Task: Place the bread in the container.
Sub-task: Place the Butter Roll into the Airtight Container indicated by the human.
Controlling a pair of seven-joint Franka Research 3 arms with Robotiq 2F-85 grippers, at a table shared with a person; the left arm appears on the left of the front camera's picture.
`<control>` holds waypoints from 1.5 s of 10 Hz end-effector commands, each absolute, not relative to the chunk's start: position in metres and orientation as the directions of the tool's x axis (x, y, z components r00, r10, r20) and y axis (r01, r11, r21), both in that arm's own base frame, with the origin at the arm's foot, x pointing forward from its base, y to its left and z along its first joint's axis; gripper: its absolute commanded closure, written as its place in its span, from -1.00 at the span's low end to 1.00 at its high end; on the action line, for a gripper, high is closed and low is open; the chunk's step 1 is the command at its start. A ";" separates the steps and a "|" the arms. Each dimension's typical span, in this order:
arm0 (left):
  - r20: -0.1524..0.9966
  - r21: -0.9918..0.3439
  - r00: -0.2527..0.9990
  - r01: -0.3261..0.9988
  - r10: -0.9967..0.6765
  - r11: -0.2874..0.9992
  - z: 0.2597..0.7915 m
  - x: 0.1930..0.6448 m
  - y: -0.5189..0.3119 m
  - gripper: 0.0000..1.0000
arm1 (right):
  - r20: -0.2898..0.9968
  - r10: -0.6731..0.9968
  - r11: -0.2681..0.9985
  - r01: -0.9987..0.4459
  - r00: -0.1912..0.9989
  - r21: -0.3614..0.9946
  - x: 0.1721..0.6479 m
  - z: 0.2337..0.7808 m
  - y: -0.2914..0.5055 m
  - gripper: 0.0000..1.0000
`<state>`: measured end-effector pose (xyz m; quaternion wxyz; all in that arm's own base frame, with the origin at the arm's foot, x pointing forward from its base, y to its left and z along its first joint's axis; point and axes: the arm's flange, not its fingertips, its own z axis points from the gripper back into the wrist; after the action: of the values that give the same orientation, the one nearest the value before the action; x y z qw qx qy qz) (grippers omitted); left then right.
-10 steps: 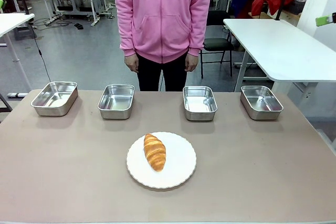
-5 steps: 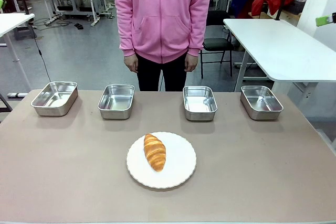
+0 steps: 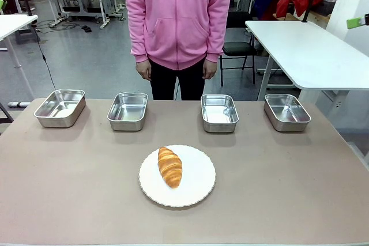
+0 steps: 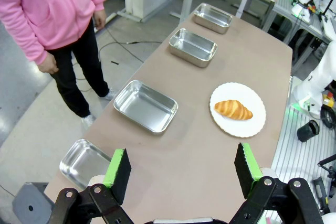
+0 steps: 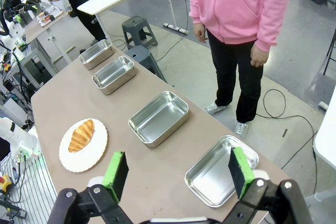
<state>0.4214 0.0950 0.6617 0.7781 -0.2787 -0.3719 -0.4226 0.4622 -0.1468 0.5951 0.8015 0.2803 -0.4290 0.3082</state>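
Observation:
The bread (image 3: 170,166), a golden-brown croissant, lies on a round white plate (image 3: 198,191) near the middle of the table. Behind it, along the far edge, stands a row of several identical steel trays; which one is the container I cannot tell. They start at the left tray (image 3: 57,120) and end at the right tray (image 3: 285,124). My left gripper (image 4: 180,149) hangs open and empty high above the table's left end, with the bread (image 4: 233,109) far ahead. My right gripper (image 5: 177,153) is open and empty above the right end, far from the bread (image 5: 81,135).
A person in a pink hoodie (image 3: 177,15) stands at the far side, both hands hanging down off the table. The brown tabletop (image 3: 75,182) is bare around the plate. A white table (image 3: 305,50) stands behind on the right.

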 end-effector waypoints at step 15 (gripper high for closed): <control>0.817 -0.113 0.357 0.869 -0.453 0.482 0.662 0.420 0.094 -1.00 | 0.865 0.251 0.652 -0.737 0.435 0.181 0.461 0.596 -0.145 -1.00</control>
<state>0.4214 0.0950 0.6617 0.7781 -0.2787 -0.3720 -0.4226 0.4622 -0.1467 0.5951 0.8015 0.2804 -0.4290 0.3082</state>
